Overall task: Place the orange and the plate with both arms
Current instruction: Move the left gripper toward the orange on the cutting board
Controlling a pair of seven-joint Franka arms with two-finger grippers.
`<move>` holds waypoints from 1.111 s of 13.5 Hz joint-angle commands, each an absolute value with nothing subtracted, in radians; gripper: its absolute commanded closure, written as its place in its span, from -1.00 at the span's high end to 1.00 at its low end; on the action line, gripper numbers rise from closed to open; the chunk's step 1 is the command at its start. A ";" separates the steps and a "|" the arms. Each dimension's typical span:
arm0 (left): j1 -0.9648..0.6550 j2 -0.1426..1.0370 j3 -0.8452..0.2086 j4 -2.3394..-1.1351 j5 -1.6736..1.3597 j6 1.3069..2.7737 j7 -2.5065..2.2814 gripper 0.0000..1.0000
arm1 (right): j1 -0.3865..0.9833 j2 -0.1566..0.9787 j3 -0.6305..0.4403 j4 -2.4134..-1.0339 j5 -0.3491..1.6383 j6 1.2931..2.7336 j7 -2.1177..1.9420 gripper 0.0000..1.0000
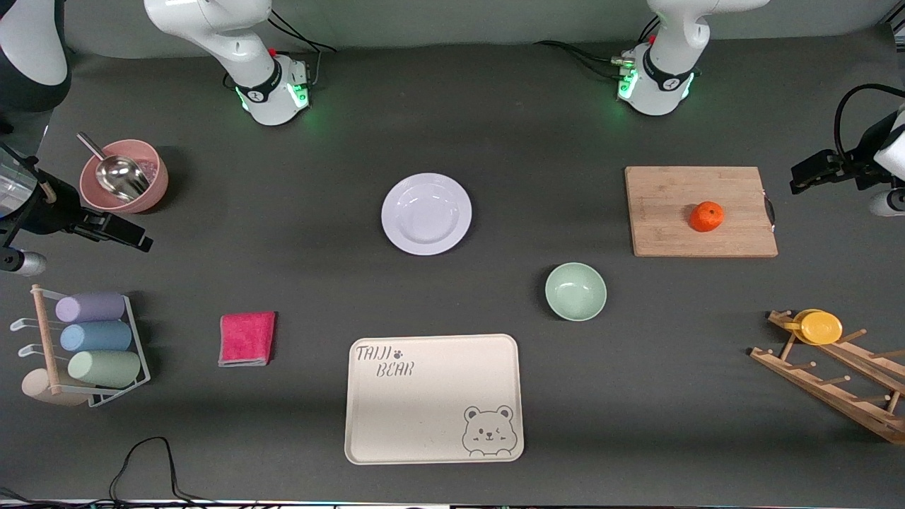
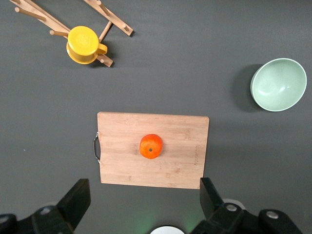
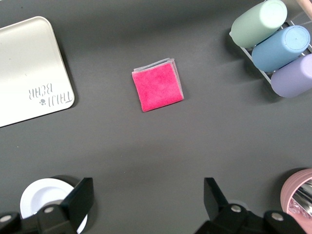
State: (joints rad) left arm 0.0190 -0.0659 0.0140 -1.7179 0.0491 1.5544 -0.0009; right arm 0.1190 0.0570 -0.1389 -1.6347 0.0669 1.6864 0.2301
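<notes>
The orange (image 1: 707,216) sits on a wooden cutting board (image 1: 700,211) toward the left arm's end of the counter (image 1: 318,268). It is round, with no long axis to speak of, and in the left wrist view its stem dimple faces straight up. Read as a clock face on the front view, it lies at 3 o'clock from the plate (image 1: 426,213), well apart from it.

The plate lies flat at mid-counter, well upward, with nothing in it.

From the plate:
- A pale green bowl (image 1: 575,291) stands upright at 4 o'clock, with nothing in it.
- A beige bear-print tray (image 1: 433,399) lies at 6 o'clock, its long axis running along the counter.
- A folded pink cloth (image 1: 247,339) lies at 8 o'clock.
- A pink bowl (image 1: 124,177) at 9 o'clock holds a metal scoop (image 1: 117,173).

A yellow cup (image 1: 819,326) hangs on a wooden rack (image 1: 834,382) at 5 o'clock from the board.

The left pincer (image 2: 144,200) hangs released, fingers (image 2: 78,200) spread wide, over the counter just beside the board. The right pincer (image 3: 146,200) is also released, over bare counter between the pink bowl and the plate.
</notes>
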 commanded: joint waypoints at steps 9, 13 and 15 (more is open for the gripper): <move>0.014 -0.072 0.025 -1.701 0.067 1.470 0.005 1.00 | 0.135 0.049 -0.144 -1.699 0.003 1.698 0.160 1.00; 0.020 -0.214 0.029 -1.848 0.071 1.463 0.005 1.00 | 0.150 0.035 -0.143 -1.784 0.018 1.778 0.140 1.00; 0.021 -0.312 0.031 -1.974 0.074 1.492 0.003 1.00 | 0.150 0.031 -0.144 -1.790 0.018 1.779 0.138 1.00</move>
